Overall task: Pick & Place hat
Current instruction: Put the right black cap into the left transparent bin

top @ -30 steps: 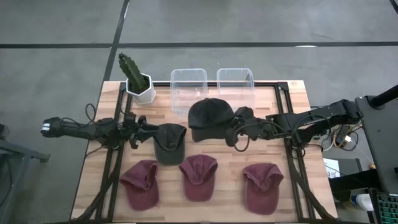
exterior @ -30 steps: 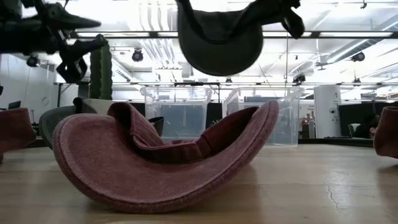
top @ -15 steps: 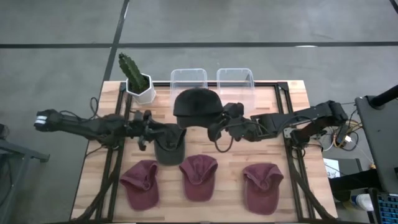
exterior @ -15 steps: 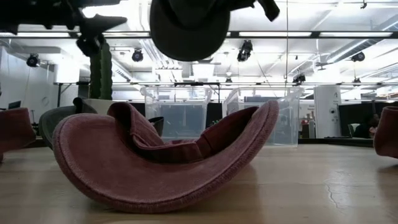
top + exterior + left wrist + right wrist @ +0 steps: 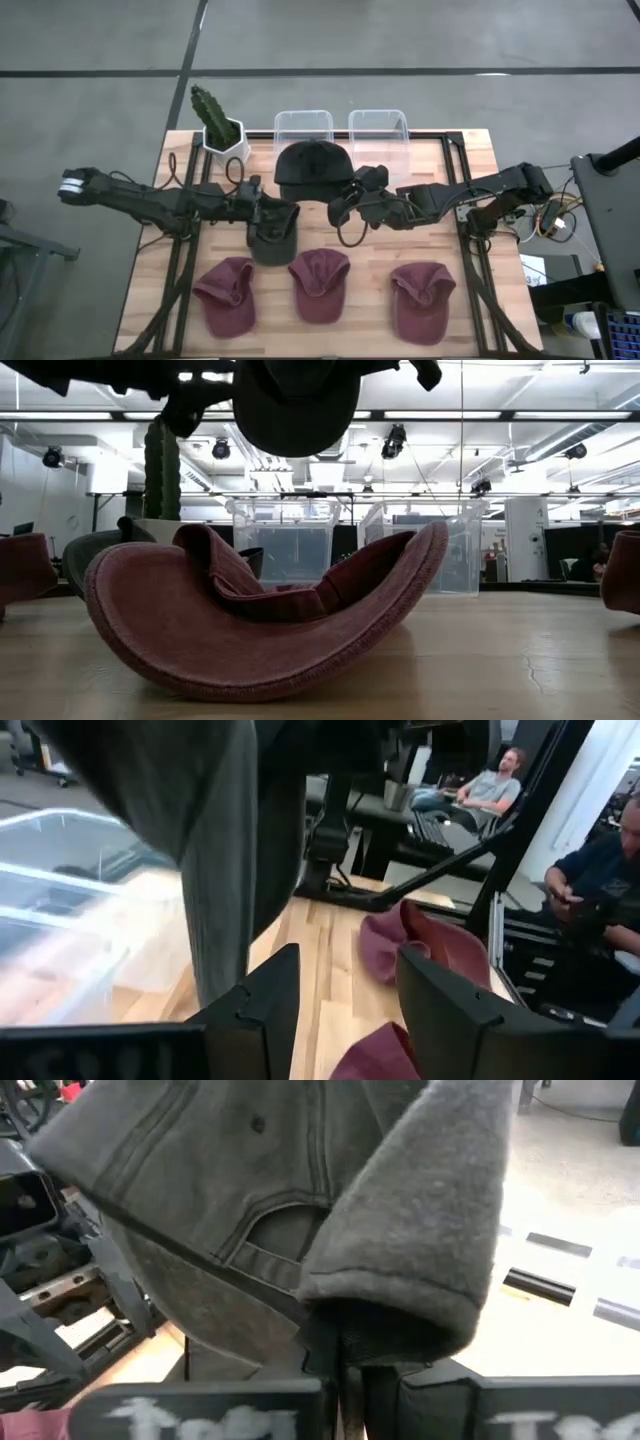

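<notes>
High view: right tool clamped on black cap, held aloft center frame beside clear bins; not placed yet. Left tool part open over grey cap. 3 maroon caps remained.

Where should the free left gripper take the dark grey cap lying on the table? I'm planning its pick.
Probably by the rim of the grey cap, coming straight down from above. It lies flat with three maroon caps in a row just in front, so a sideways approach looks crowded. The left gripper, fingers open, is high above it, pointing level.
</notes>
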`<state>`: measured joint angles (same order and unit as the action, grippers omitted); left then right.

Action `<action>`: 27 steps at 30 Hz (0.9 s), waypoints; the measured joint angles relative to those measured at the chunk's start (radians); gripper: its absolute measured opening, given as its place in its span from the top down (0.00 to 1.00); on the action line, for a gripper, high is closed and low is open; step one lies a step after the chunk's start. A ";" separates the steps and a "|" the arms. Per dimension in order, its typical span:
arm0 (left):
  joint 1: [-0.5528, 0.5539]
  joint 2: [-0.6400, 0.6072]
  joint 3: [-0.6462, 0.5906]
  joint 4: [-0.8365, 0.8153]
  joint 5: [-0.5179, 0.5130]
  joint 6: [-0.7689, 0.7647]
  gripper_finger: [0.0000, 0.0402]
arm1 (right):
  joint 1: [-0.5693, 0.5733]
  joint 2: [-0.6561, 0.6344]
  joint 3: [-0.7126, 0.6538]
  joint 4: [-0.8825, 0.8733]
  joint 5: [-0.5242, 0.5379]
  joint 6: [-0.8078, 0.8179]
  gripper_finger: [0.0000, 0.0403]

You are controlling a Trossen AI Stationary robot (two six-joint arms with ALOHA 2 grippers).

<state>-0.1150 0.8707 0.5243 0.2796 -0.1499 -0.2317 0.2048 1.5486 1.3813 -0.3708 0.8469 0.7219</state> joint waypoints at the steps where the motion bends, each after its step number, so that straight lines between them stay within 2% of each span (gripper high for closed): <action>1: 0.000 0.002 0.000 -0.011 -0.010 0.000 0.61 | 0.001 0.000 0.000 0.000 0.000 0.000 0.97; 9: 0.000 -0.017 -0.006 -0.103 -0.086 -0.036 0.61 | 0.015 -0.031 -0.001 -0.078 0.026 0.029 0.97; 21: 0.000 -0.016 -0.003 -0.096 -0.172 0.004 0.61 | 0.027 -0.026 -0.001 -0.068 0.023 0.044 0.97; 27: 0.000 -0.016 0.004 -0.092 -0.182 0.023 0.61 | 0.026 -0.026 -0.001 -0.061 0.024 0.048 0.97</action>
<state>-0.1150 0.8547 0.5285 0.1876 -0.3314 -0.2091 0.2310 1.5227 1.3808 -0.4321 0.8711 0.7703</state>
